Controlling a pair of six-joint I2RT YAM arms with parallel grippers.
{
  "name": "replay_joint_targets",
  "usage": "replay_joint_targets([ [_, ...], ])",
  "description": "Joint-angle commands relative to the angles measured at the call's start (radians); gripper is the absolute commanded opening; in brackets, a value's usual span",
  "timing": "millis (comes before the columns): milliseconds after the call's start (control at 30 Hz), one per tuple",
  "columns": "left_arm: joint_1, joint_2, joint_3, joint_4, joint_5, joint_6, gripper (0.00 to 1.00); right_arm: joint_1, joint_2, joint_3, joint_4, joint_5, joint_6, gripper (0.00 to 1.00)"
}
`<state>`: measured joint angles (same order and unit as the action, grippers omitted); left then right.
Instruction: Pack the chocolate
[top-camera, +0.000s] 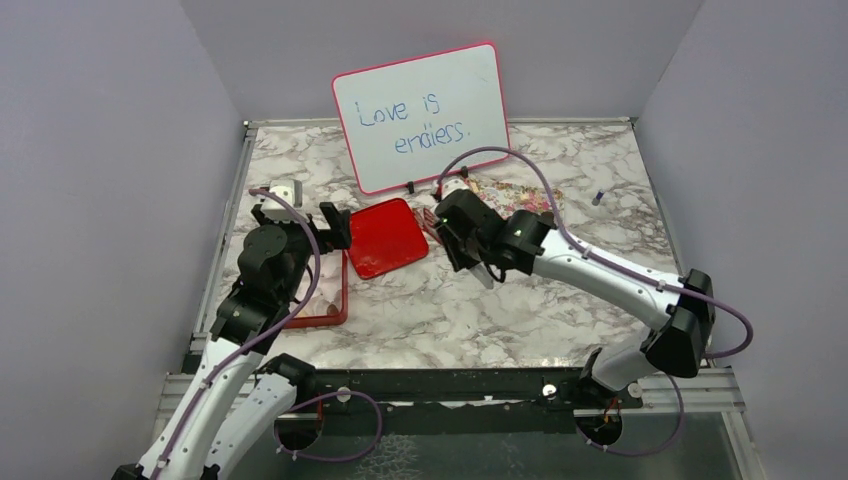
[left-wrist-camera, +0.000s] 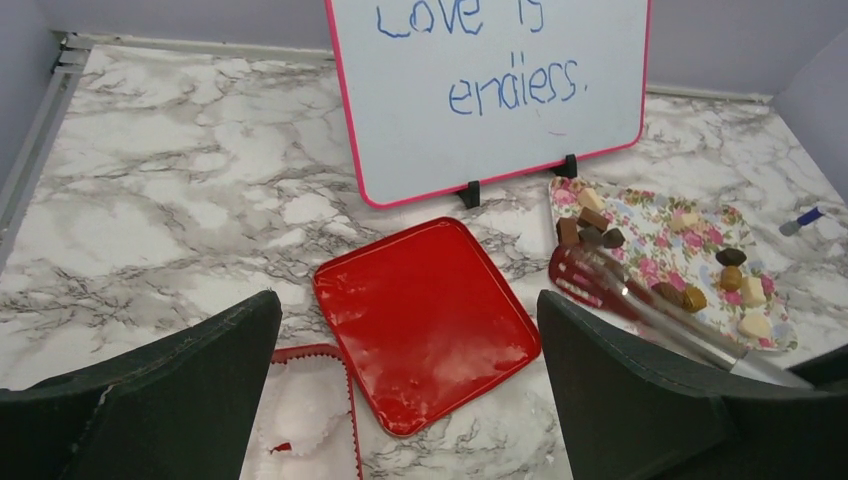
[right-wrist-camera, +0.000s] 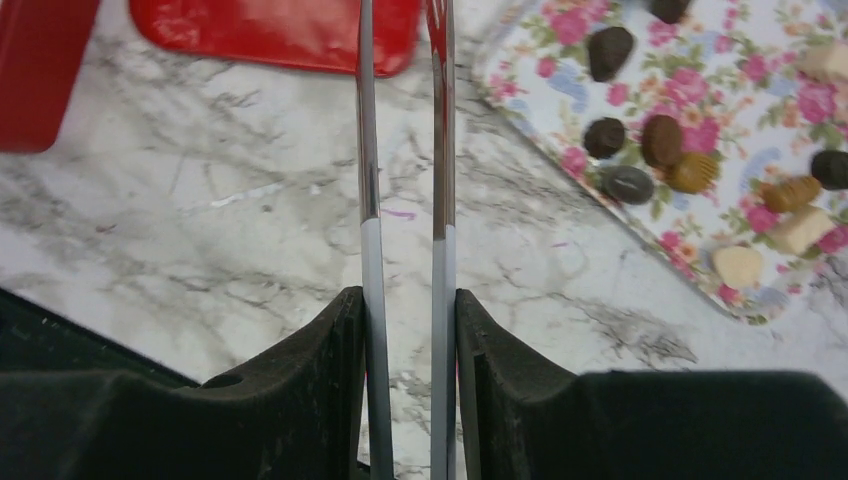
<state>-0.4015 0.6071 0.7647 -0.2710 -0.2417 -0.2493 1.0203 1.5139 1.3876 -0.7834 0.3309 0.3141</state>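
Whiteboard (top-camera: 420, 115) standing mid far edge, lid (top-camera: 385, 235) flat before it, box (top-camera: 344, 295) toward the left edge, chocolates (left-wrist-camera: 594, 219) on tray (left-wrist-camera: 655, 245) right of lid, tongs (left-wrist-camera: 640, 305) over its near edge.

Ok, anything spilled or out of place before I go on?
Nothing spilled: the chocolates in view all sit on the flowered tray, except one in the open box. The red lid lies flat on the table, turned askew beside the open box. A blue-capped marker lies loose near the far right edge, away from the work.

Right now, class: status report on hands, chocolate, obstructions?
Left hand open. Right hand shut on red-tipped metal tongs. Brown and cream chocolates on floral tray. Glossy red lid beside tray.
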Motion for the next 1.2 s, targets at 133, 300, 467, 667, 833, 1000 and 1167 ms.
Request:
replay_joint_targets([
  [133, -0.004, 0.074, 0.019, 0.022, 0.096, 0.033, 0.99, -0.215, -0.088, -0.078, 0.012, 0.044, -0.051, 0.38],
  [300, -0.004, 0.109, 0.019, -0.006, 0.152, 0.041, 0.99, -0.332, -0.057, -0.119, 0.052, -0.009, -0.066, 0.38],
  [467, -0.004, 0.104, -0.027, -0.010, 0.136, 0.044, 0.99, -0.366, -0.016, -0.133, 0.100, -0.063, -0.084, 0.39],
  [667, -0.004, 0.103, -0.033, -0.009, 0.124, 0.061, 0.99, -0.373, 0.006, -0.127, 0.121, -0.102, -0.095, 0.40],
  [833, -0.004, 0.095, -0.039, -0.009, 0.125, 0.066, 0.99, -0.373, 0.007, -0.125, 0.087, -0.088, -0.100, 0.41],
  [1000, -0.004, 0.089, -0.038, -0.007, 0.125, 0.067, 0.99, -0.373, 0.012, -0.112, 0.049, -0.087, -0.123, 0.41],
  [1167, -0.005, 0.086, -0.043, -0.002, 0.125, 0.071, 0.99, -0.372, 0.043, -0.096, 0.020, -0.068, -0.130, 0.42],
])
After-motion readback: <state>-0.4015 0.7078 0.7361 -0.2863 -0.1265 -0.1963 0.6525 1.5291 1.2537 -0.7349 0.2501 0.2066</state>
